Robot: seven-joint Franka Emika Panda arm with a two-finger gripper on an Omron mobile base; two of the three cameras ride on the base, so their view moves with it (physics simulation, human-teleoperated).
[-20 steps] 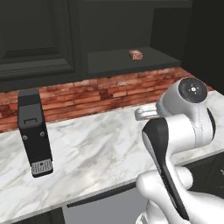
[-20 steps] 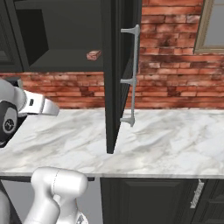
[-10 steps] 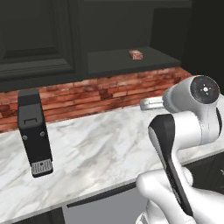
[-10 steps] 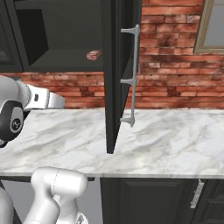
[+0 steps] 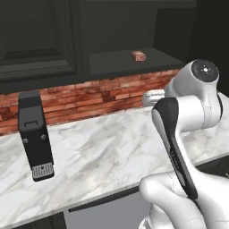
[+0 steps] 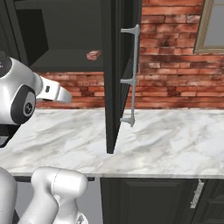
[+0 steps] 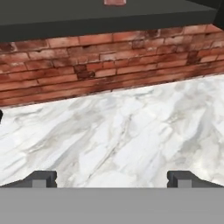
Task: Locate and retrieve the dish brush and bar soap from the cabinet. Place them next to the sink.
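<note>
The dark cabinet (image 5: 120, 60) stands open, its door (image 6: 114, 65) swung out over the counter with a long silver bar handle (image 6: 133, 74). The small reddish bar soap (image 5: 139, 55) lies on the cabinet's bottom shelf, also seen as bar soap (image 6: 93, 54) and at the top edge as bar soap (image 7: 115, 1). My gripper (image 7: 111, 178) is open with nothing between its fingertips (image 7: 41, 178). It hovers over the marble counter, below and short of the shelf, facing the brick wall. The dish brush and the sink are out of view.
A black upright device (image 5: 36, 134) stands on the white marble counter (image 5: 98, 152) at the left. A closed panelled cabinet door (image 5: 36, 40) hangs above it. A window frame (image 6: 212, 24) is at the far right, and low dark drawer fronts (image 6: 197, 192) sit under the counter.
The arm has risen, carrying the hand higher and nearer the open cabinet shelf. The jaws have stayed wide. The bar soap has not moved.
</note>
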